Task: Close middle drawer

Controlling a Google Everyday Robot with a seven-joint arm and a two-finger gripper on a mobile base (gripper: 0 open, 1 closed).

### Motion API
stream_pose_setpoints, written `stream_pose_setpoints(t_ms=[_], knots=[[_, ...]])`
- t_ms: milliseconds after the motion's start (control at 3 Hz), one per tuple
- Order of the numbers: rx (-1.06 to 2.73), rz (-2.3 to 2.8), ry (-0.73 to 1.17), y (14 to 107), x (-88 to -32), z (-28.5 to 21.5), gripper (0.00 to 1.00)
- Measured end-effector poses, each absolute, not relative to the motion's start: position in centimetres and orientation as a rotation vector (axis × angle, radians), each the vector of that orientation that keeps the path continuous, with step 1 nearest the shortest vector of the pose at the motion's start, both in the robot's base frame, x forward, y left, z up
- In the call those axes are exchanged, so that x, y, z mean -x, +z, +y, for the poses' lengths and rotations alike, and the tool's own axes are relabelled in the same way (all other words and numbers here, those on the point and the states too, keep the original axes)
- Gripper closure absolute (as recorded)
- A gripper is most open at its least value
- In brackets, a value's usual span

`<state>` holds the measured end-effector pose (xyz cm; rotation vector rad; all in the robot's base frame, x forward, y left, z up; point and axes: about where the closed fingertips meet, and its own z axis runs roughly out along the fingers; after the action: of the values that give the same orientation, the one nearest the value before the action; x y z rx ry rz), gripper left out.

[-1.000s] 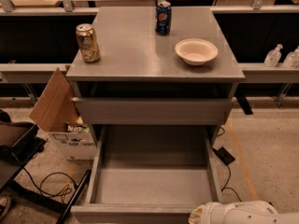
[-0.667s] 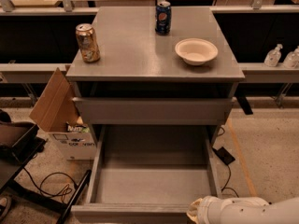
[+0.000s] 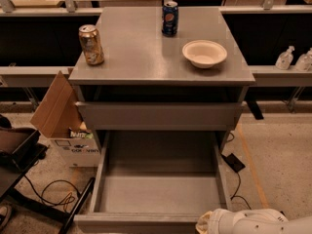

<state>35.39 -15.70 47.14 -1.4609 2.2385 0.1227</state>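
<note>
Middle drawer [image 3: 136, 222], a wide matte-grey handle-less box with thin side walls, stands pulled far out of the grey metal cabinet [image 3: 87, 82] and looks empty. Its flat front lies at the very bottom edge of the view.

The white rounded gripper [image 3: 207, 223] sits low at the right end of that front, on its near side. It is closed, but whether it already touches the panel cannot be told.

The front's long axis runs left to right, while the drawer slides straight away into the cabinet. From the gripper the drawer box therefore lies ahead and to the left, and I judge the coming push should go squarely forward. A push this far off-centre might skew the drawer on its runners.

Above the open box, the plain grey upper drawer front [image 3: 158, 115] appears nearly shut. Left of the cabinet leans an open brown cardboard box [image 3: 58, 111].

Farther back, the cabinet's grey surface [image 3: 146, 57] carries 3 things: a gold drink can [image 3: 91, 44], a white paper bowl [image 3: 204, 53] and a dark blue drink can [image 3: 169, 18].
</note>
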Motion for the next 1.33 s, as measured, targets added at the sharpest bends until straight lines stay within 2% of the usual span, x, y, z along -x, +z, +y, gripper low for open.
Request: stream_pose_setpoints(t_ms=[667, 1333], knots=[[1.519, 2.224, 0.106, 47.3, -32.7, -17.2, 1.00], [1.447, 2.170, 0.217, 42.0, -32.5, -15.6, 1.00]])
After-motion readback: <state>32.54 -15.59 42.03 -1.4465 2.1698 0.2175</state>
